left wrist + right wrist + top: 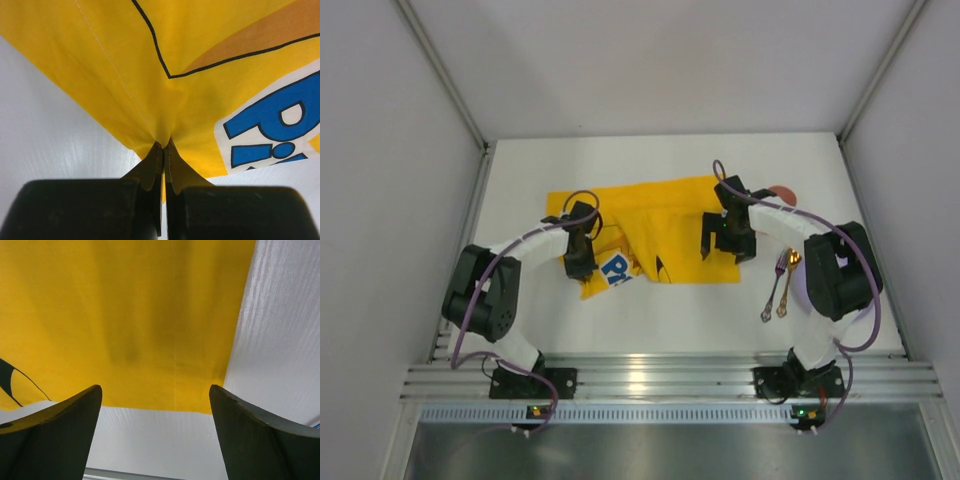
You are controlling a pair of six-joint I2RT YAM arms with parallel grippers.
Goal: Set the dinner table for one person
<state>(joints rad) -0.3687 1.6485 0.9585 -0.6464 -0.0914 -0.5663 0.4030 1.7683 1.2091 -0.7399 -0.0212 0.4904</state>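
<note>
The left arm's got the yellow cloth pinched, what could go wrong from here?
The left gripper pinches just a small fold at the edge of the placemat; it could slip out, or a pull could bunch the cloth more.
The right gripper is open over the right corner, so that side is loose; the fork and spoon lying beside it might get swept.

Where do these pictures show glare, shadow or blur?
Top external: glare on the metal rail. Left wrist: sheen on the dinner table; the left gripper is dark and slightly blurred. Right wrist: a soft shadow on the placemat ahead of the right gripper.
</note>
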